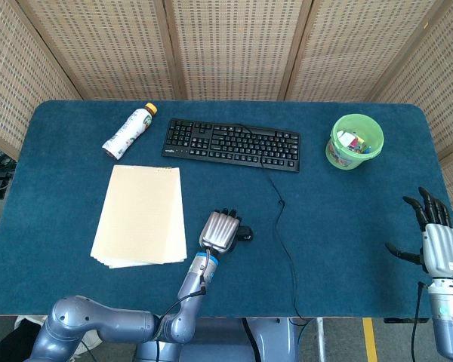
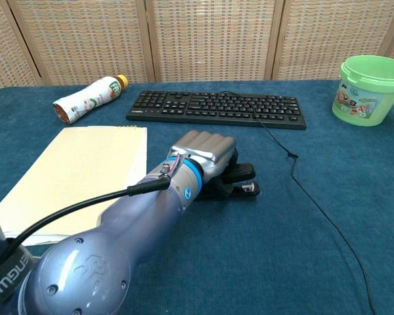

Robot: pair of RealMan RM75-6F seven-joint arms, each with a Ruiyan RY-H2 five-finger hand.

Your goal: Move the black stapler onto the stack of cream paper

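On the far left of the desk (image 1: 347,249) I see the bottle (image 1: 127,132) lying on its side, and just below it the paper (image 1: 140,215) lies flat on the blue cloth. Right of the paper, my left robot hand (image 1: 221,231) sits on top of the stapler (image 2: 243,180), fingers curled down over its body; I read it as grasping the stapler, though the hand hides most of it. The stapler rests on the desk just beside the paper's right edge, not on it. Behind them lies the keyboard (image 1: 232,144), its cable (image 1: 285,241) trailing toward the front edge. Further right stands the green bucket (image 1: 354,142). At the far right, my right robot hand (image 1: 436,243) is held level, pointing forward, fingers spread, grasping nothing.
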